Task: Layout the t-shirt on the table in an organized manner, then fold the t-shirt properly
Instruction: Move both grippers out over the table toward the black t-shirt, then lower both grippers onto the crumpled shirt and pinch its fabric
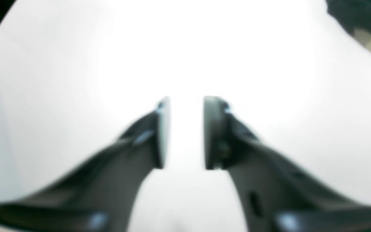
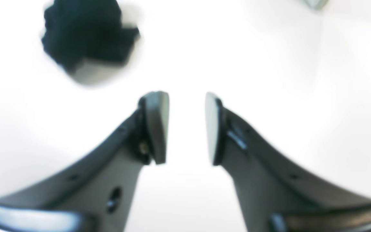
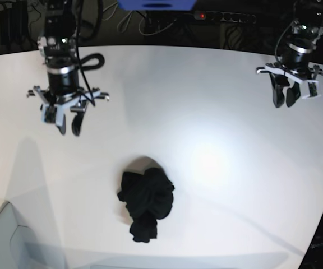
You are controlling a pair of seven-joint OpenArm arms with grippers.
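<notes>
Black and bunched up, the t-shirt (image 3: 146, 204) sits low on the table (image 3: 217, 101), so both parted, empty grippers, left gripper (image 3: 289, 96) and right gripper (image 3: 68, 122), should each pinch one edge and spread it flat.

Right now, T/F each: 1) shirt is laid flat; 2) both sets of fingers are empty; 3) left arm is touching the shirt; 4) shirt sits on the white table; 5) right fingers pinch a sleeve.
1) False: the t-shirt is a crumpled heap.
2) True: the left gripper and the right gripper show only bare table between their fingers.
3) False: it hangs well away from the shirt.
4) True: it lies on the table.
5) False: they are parted and hold nothing.
</notes>
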